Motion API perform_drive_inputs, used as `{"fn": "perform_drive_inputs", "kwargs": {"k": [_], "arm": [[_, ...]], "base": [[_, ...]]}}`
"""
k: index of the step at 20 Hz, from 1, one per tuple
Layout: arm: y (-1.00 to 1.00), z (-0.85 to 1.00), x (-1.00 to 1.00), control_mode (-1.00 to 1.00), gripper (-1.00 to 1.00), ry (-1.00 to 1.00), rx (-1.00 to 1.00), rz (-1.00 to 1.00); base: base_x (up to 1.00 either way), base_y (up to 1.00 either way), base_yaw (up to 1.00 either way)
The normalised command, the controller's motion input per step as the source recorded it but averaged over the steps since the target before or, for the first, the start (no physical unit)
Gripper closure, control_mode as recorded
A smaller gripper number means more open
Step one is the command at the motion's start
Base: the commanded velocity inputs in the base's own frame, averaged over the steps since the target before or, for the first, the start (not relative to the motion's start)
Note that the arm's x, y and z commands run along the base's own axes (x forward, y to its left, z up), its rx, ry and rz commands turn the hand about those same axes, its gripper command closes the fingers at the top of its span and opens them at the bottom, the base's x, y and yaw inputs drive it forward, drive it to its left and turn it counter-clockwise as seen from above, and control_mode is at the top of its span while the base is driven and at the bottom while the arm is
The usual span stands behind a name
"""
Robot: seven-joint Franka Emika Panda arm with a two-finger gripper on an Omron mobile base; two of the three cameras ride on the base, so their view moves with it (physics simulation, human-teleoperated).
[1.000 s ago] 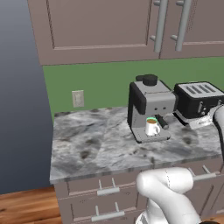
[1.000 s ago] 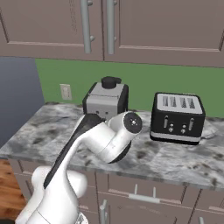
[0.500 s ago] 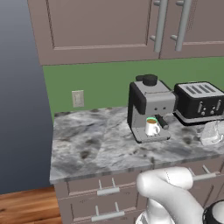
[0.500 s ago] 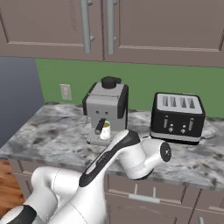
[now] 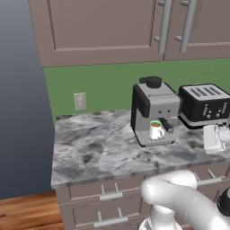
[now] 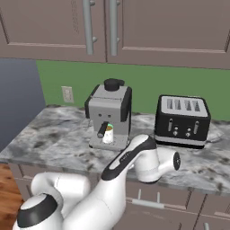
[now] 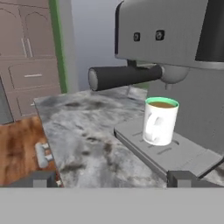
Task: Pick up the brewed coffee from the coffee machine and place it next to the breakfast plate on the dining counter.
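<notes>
Wide open and holding nothing, my claw [image 7: 111, 178] hangs low over the marbled countertop [image 7: 83, 135], short of the coffee machine [image 7: 175, 48]. That grey and black machine stands just left of the black toaster [image 5: 205, 105]. On its drip tray [image 7: 175, 153], under the spout, sits the white mug [image 7: 160, 121] of brown coffee, upright.

A glossy white arm [image 6: 121, 179] of rounded, tube-like segments is seen, swelling to bulbous housings at the joints. Black detailing is noted: a dark stripe along one link, a round black cap ringed in grey, and a dark disc at the end of a stubby cylinder. The gripper [image 7: 111, 178] ends in two small, blocky dark grey fingertips [image 7: 181, 178].
</notes>
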Motion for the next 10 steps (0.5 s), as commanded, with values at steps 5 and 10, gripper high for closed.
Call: {"fn": "perform_drive_inputs", "kwargs": {"k": [5, 10], "arm": [[0.08, -0.15, 0.39, -1.00, -1.00, -0.08, 0.00, 0.00], [0.31, -0.23, 0.51, -1.00, -1.00, 0.01, 0.00, -0.02]], "base": [[0.00, 0.00, 0.00], [0.00, 0.00, 0.00]]}}
